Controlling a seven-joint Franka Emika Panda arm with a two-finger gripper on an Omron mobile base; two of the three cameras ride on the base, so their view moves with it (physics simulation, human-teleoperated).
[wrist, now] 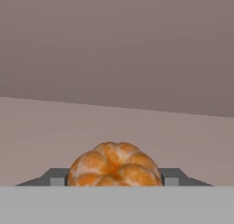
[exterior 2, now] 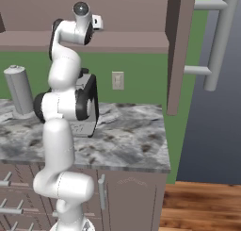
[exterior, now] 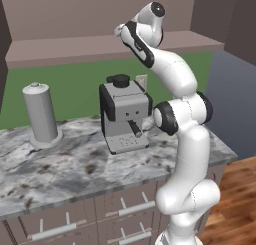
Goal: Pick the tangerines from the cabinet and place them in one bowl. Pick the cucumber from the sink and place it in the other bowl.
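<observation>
Between the two dark fingertips of the hand [wrist: 114, 181] sits a bright orange tangerine [wrist: 114, 166], gripped from both sides, just above the mauve-brown cabinet shelf [wrist: 55, 131]. Below, the marble bench [exterior: 75, 169] carries a grey espresso machine [exterior: 125, 114] and a paper towel holder [exterior: 41, 114].

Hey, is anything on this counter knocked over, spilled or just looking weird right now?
Nothing stands out. The espresso machine and the grey canister both stand upright on the marble counter, with no spill around them. In the hand view, a bright orange tangerine sits whole between the jaws, up inside the cabinet.
</observation>
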